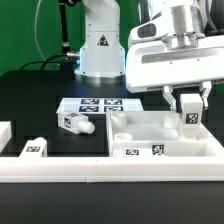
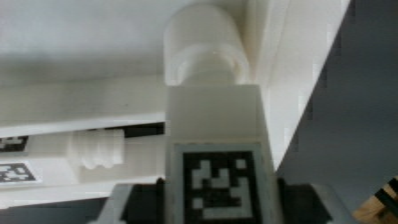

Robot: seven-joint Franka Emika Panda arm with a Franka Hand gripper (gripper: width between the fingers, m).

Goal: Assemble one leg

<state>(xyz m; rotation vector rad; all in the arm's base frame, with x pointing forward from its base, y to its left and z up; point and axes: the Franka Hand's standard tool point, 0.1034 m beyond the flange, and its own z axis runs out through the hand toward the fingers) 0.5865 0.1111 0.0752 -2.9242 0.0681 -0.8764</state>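
Note:
My gripper (image 1: 190, 110) is shut on a leg (image 1: 190, 120), a short white block with a black-and-white tag. It holds the leg upright over the corner of the large white tray-shaped panel (image 1: 140, 137) on the exterior view's right. In the wrist view the leg (image 2: 214, 120) runs out from between my fingers (image 2: 135, 202), tag facing the camera. Its rounded peg end is close to the panel's rim (image 2: 299, 70); I cannot tell if they touch. My gripper (image 2: 217, 198) grips its tagged end. A second leg (image 1: 76, 123) lies on the black table left of the panel.
A third leg (image 1: 35, 148) lies by the long white front rail (image 1: 110, 166). The marker board (image 1: 100, 104) lies behind the loose leg. A white block (image 1: 5, 132) sits at the far left. The robot base (image 1: 100, 45) stands at the back.

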